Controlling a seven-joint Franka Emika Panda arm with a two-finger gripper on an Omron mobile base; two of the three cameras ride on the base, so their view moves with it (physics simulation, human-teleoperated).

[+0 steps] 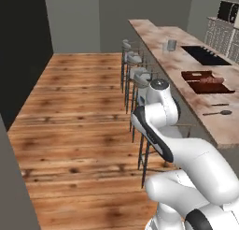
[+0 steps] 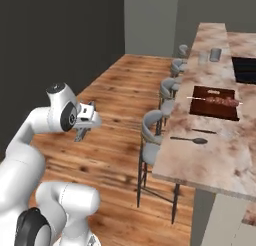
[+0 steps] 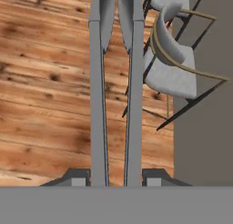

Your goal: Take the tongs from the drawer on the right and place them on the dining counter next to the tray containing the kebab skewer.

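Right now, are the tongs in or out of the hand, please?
In: the hand is shut on the tongs, both grey arms running between its fingertips.

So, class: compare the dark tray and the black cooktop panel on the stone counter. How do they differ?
The tray is reddish-brown with a raised rim; the cooktop panel is black and flat. The tray holds a kebab skewer; the cooktop is bare. Both are rectangular and sit on the dining counter.

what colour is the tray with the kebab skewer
Dark reddish-brown shallow rectangular tray, clearest in the right base view.
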